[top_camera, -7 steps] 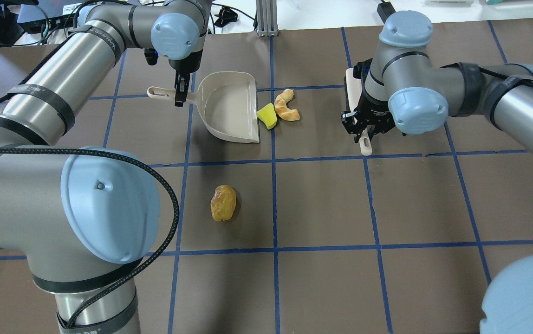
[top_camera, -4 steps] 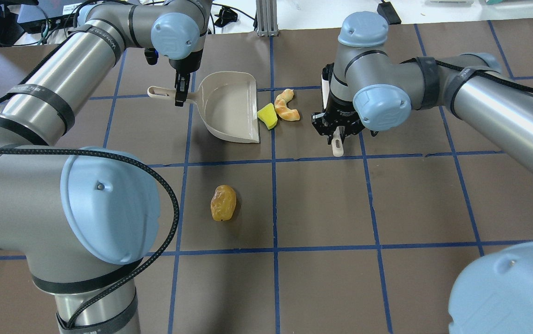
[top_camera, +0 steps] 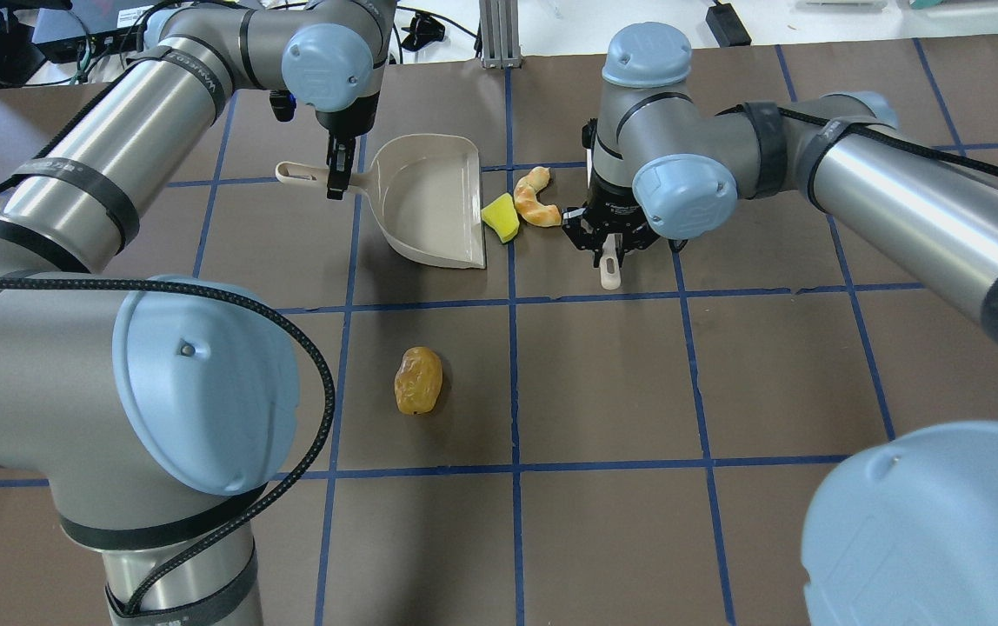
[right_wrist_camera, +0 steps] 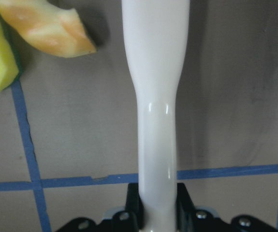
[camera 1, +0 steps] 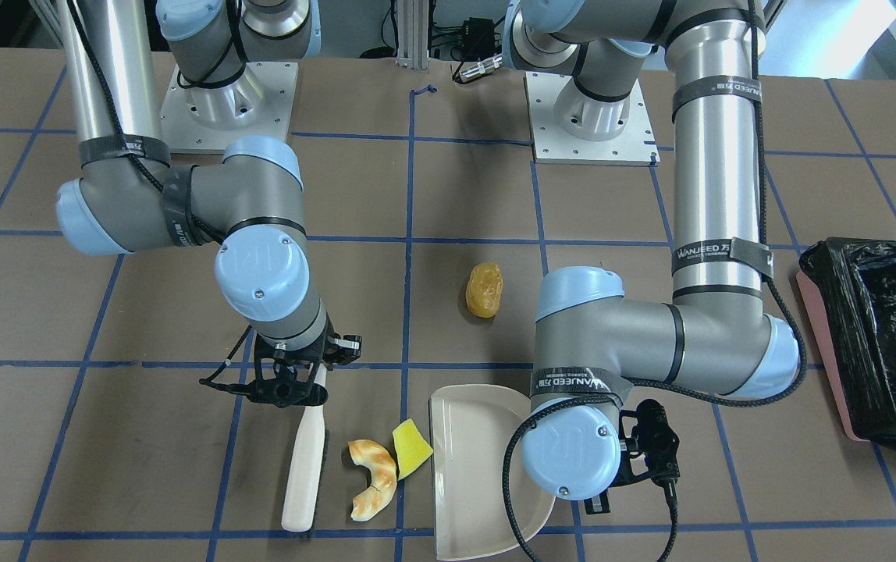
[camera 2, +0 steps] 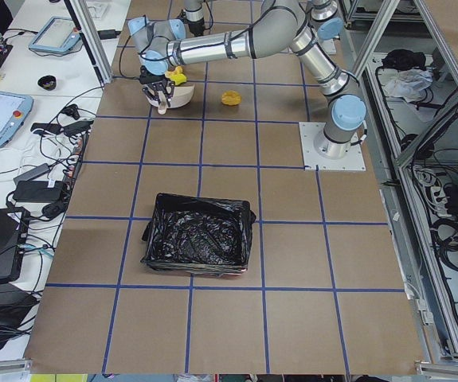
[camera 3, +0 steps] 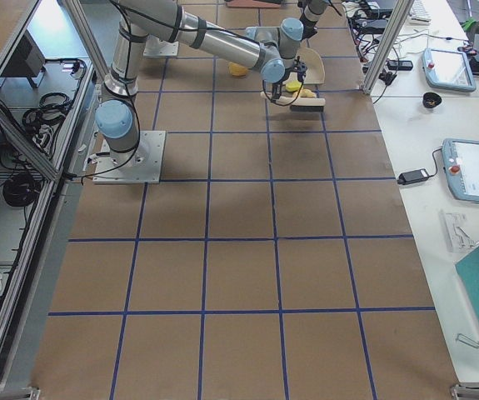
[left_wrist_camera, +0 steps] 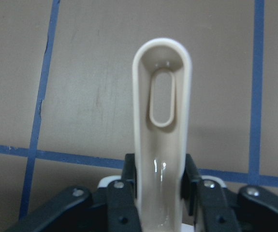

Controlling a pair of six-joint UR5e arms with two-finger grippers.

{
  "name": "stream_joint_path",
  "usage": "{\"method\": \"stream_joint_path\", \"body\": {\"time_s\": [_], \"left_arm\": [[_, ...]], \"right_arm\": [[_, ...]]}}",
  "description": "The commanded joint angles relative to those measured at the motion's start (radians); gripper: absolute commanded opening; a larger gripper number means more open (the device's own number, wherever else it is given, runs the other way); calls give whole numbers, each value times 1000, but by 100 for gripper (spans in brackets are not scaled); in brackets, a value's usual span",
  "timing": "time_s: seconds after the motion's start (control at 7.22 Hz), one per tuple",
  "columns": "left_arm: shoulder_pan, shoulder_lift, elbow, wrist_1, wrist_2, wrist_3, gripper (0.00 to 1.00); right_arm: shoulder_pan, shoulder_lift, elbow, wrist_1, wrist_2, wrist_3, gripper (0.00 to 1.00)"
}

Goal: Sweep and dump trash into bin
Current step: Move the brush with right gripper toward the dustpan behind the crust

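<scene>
Brush set beside two trash pieces at the dustpan's mouth

The bin (camera 1: pixel 829 367) sits well off to the robot's left. The left gripper (top_camera: pixel 338 178) clamps the dustpan (top_camera: pixel 429 204) handle. The amber lump (top_camera: pixel 418 380) lies apart; the yellow wedge (top_camera: pixel 500 218) is at the pan's lip, the croissant piece (top_camera: pixel 537 198) just beside it. The right gripper (top_camera: pixel 608 242) grasps the brush (camera 1: pixel 304 468). The pieces look light and prone to skid: push them broadside, not pinched.

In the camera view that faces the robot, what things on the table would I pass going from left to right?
White sweeping tool, croissant-like bread piece, yellow wedge, beige dustpan, pink bin. The amber lump overlaps the dustpan's span, so it is left out.
</scene>
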Motion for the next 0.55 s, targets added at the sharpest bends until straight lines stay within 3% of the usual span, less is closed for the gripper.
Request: {"method": "stream_joint_path", "body": {"time_s": [0.0, 0.42], "left_arm": [[0, 0, 0, -1, 0, 0, 0], [0, 0, 0, -1, -8, 0, 0]], "right_arm": [[46, 26, -22, 0, 7, 71, 0], [85, 36, -24, -6, 65, 131, 0]]}}
